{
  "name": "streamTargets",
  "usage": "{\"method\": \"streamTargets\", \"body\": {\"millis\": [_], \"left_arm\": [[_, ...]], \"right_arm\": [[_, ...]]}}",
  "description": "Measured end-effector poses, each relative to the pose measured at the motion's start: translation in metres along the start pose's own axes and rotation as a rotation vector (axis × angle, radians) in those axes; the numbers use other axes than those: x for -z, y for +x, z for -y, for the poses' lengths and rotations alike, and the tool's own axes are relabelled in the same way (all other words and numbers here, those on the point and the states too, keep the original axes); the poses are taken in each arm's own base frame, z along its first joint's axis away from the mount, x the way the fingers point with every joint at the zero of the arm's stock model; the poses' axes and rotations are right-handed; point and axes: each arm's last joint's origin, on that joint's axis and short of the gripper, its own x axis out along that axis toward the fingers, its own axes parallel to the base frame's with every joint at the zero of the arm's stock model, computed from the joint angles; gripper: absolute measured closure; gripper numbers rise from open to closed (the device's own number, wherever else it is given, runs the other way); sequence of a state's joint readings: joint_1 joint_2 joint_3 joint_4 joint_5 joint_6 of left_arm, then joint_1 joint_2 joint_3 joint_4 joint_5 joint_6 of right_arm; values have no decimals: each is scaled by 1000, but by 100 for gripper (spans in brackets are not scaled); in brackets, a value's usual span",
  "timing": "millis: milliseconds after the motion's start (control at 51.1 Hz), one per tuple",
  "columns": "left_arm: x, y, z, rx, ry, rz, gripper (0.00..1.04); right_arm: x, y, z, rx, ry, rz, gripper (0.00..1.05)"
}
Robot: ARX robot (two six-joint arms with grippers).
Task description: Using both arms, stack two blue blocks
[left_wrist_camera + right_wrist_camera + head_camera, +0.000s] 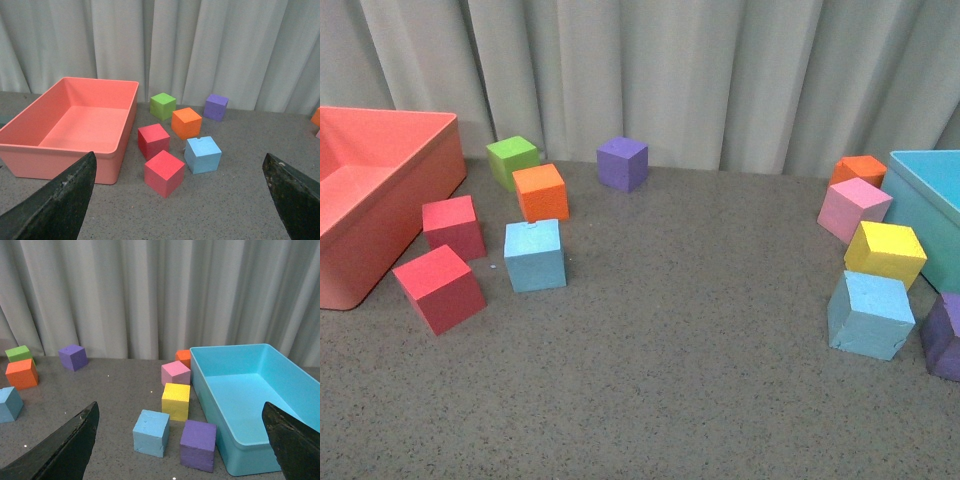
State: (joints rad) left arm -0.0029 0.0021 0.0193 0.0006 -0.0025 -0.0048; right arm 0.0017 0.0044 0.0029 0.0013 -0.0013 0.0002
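Closest to its own wrist camera, the left hand [179, 157] hangs above the speckled grey counter [680, 340] with its two dark fingers [55, 205] spread wide and nothing between them. The right hand [180, 405] is equally wide open and empty, its fingers [292, 440] framing the wrist view; neither hand shows in the front view. On the robot's right, the right blue block [869, 315] sits nearest, resting on the counter and turned slightly askew, just beside the near purple cube [945, 338] at the picture's edge. Behind it come the yellow cube [885, 254], then the pink cube [854, 208] and the right orange cube [860, 170], all ranged along the wall of the turquoise bin [930, 200]. On the robot's left, the near red cube [440, 288] lies foremost, with the left blue block [535, 255] a little further back and to its right, flat on the counter and apart from it. The far red cube [454, 226] stands close to the salmon bin [390, 200]. Just behind the left blue block is the left orange cube [540, 192], then the green cube [512, 160]. The far purple cube [622, 163] sits alone near the pale curtain [670, 70]. The two blue blocks lie well apart, neither stacked on anything.
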Motion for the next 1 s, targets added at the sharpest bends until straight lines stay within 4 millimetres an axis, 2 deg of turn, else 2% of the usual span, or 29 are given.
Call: {"method": "streamTargets", "body": {"millis": [999], "left_arm": [[0,0,0,0,0,0,7]], "right_arm": [[0,0,0,0,0,0,10]]}}
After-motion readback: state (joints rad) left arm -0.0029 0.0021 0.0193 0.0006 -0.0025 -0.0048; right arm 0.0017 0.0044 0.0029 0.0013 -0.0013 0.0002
